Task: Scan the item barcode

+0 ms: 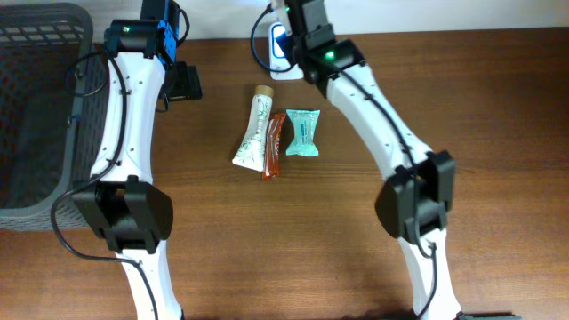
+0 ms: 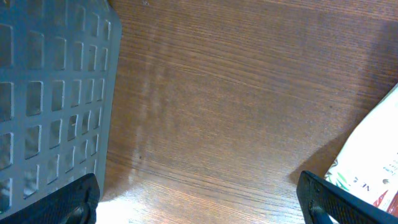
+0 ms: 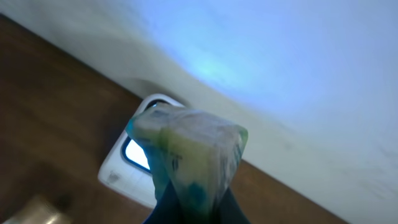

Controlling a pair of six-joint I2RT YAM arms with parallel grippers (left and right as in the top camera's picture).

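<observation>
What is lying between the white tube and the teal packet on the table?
A slim orange-brown stick packet, alongside the white tube, with the teal packet on its other side. The overhead view shows it.

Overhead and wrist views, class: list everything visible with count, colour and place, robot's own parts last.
table: one, brown wood, under everything
basket: one, dark grey, table's left edge
tube: one, white, beige cap, table middle
sachet: one, orange-brown, right beside tube
teal packet: one, right of sachet
scanner: one, white, lit blue window, far edge
held packet: one, pale green-white, above scanner
left claw: one, black, open, near basket
right claw: one, black, shut on held packet
</observation>
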